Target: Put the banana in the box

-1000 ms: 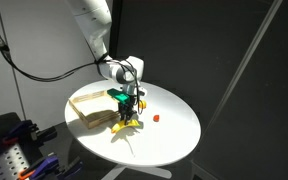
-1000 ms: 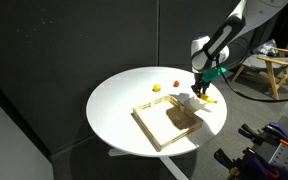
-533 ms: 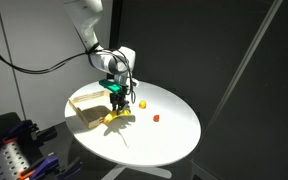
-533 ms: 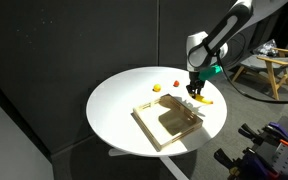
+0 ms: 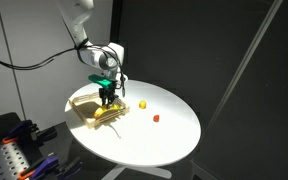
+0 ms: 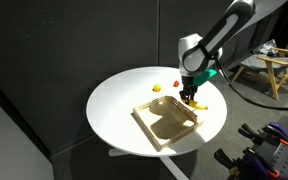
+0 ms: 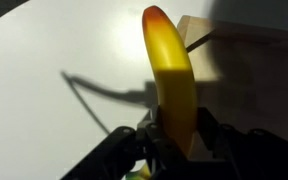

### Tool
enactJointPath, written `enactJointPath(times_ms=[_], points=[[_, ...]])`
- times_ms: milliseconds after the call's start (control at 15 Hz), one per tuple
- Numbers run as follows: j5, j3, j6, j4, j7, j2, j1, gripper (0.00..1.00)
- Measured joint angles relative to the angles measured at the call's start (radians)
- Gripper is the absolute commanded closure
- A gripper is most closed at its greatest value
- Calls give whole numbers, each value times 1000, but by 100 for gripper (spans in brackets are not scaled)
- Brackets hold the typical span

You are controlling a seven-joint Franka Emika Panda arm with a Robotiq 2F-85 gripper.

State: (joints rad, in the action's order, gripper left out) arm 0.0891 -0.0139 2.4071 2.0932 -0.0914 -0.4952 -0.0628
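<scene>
Banana [image 7: 171,80] is hanging lengthwise in your gripper [image 7: 174,135], whose fingers are clamping it from both sides. In the wrist view its free tip is reaching out over bare white counter [image 7: 54,70], while its held end is sitting above a corner of the box [image 7: 249,50]. In an exterior view you are holding it just over the box wall, with the box lying toward the counter's edge. Beyond it, a small yellow ball [image 5: 141,103] and a tiny red object [image 5: 155,117] are resting on open counter, apart from the box.
</scene>
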Motion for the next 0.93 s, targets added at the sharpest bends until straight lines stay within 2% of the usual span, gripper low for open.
enactJointPath(times_ms=[733,800,933], points=[[0,38,70,4,-6,-12,-78,85],[0,38,74,3,-7,-15,-81,60],[0,39,74,3,-7,-20,-82,60]])
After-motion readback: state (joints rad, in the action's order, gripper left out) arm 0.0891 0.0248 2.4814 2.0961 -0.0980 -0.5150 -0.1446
